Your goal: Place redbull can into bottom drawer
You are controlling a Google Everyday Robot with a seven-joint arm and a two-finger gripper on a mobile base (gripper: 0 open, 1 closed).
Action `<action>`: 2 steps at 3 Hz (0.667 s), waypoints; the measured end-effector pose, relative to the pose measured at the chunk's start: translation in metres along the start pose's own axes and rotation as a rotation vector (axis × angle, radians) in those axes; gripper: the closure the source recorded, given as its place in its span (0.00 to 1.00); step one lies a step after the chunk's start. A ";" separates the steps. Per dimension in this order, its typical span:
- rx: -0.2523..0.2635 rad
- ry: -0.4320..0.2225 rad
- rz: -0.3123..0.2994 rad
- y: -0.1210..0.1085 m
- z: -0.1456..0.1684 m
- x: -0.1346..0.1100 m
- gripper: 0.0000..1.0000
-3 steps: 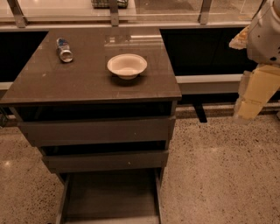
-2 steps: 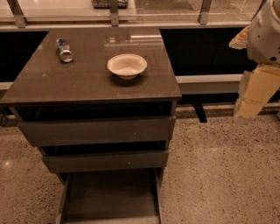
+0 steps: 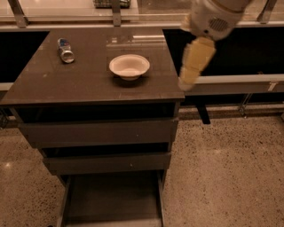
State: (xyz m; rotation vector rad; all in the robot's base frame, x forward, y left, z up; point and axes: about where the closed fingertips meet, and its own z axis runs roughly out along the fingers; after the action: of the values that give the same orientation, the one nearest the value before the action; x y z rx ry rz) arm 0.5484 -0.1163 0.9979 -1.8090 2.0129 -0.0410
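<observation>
The redbull can (image 3: 65,50) lies on its side at the back left of the dark cabinet top (image 3: 57,84). The bottom drawer (image 3: 113,199) is pulled out at the foot of the cabinet and its flat floor is bare. My gripper (image 3: 187,81) hangs from the white arm (image 3: 212,17) just off the cabinet's right edge, to the right of the bowl and far from the can. It holds nothing that I can see.
A white bowl (image 3: 129,66) stands in the middle of the cabinet top. Two shut plain-fronted drawers (image 3: 100,133) sit above the open one. A rail and glass counter (image 3: 133,13) run along the back. Speckled floor (image 3: 226,173) lies to the right.
The arm and gripper have swung left, from well right of the cabinet to just beside its right edge. The can, bowl and drawers have not moved.
</observation>
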 end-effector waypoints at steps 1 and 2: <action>-0.051 -0.024 0.026 -0.065 0.060 -0.079 0.00; -0.056 -0.016 0.148 -0.101 0.097 -0.142 0.00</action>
State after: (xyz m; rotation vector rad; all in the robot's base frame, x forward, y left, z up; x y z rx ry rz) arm 0.6839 0.0295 0.9822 -1.6816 2.1505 0.0745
